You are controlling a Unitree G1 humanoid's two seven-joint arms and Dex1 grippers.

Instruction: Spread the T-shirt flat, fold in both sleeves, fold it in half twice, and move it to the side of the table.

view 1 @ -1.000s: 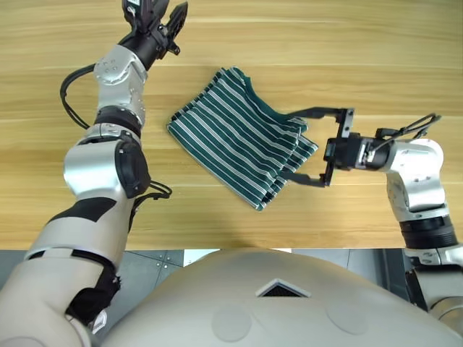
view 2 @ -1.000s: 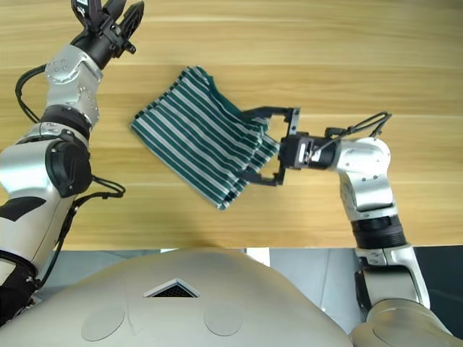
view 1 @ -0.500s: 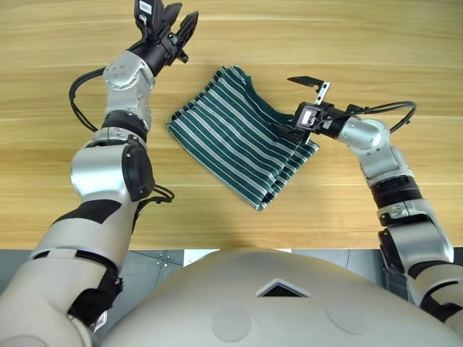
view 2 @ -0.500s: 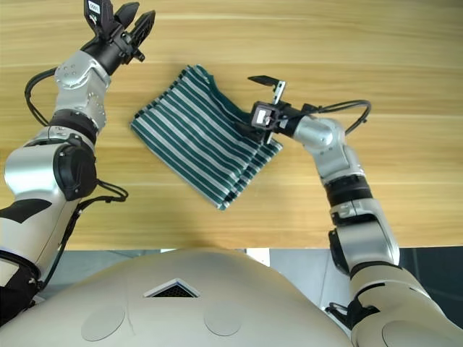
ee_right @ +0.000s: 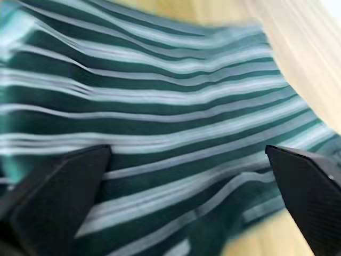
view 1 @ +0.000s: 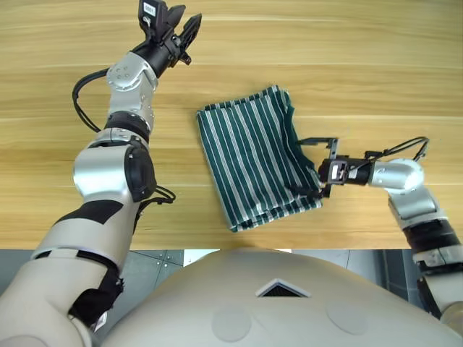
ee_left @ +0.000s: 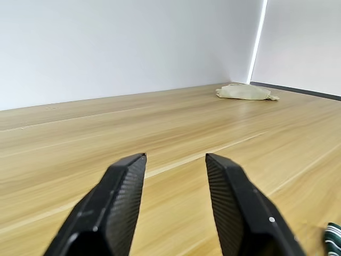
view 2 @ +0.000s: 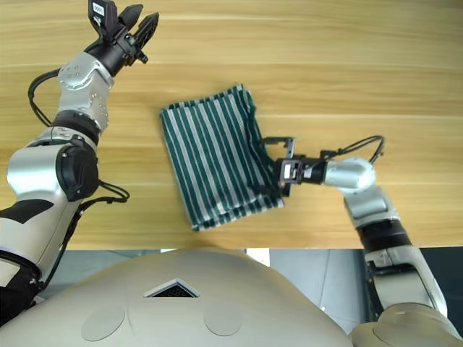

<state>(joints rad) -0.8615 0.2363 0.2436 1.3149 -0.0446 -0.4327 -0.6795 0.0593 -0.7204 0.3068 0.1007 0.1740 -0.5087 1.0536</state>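
Sliding the folded bundle toward the table's side looks to be the step in hand. The dark green T-shirt with thin white stripes (view 1: pixel 253 159) lies as a compact, roughly rectangular stack in the centre of the left eye view. Its long edges tilt slightly and its lower edge sits near the front rim of the pale, straight-grained wooden table (view 1: pixel 376 65).

The black two-fingered right gripper (view 1: pixel 315 166) sits right of centre against the T-shirt's right edge, with its jaws wide apart. One finger is near the collar side and the other near the lower right corner. In the right wrist view the striped cloth fills the gap between the two black fingers (ee_right: pixel 58 181), rippled and soft.

To do this well, I judge that the push should stay low and flat so both fingers bear on the whole stack. A high contact would likely shove only the top layer. The knit looks thin and limp, and the layered edge at lower right already fans a little, so a slow, even stroke should keep the folds from peeling open. The smooth tabletop should let it glide.

The black left gripper (view 1: pixel 170 29) hangs at upper left, well apart from the T-shirt, jaws parted and holding nothing. Its wrist view shows a pale crumpled cloth (ee_left: pixel 245 92) far off on the table.
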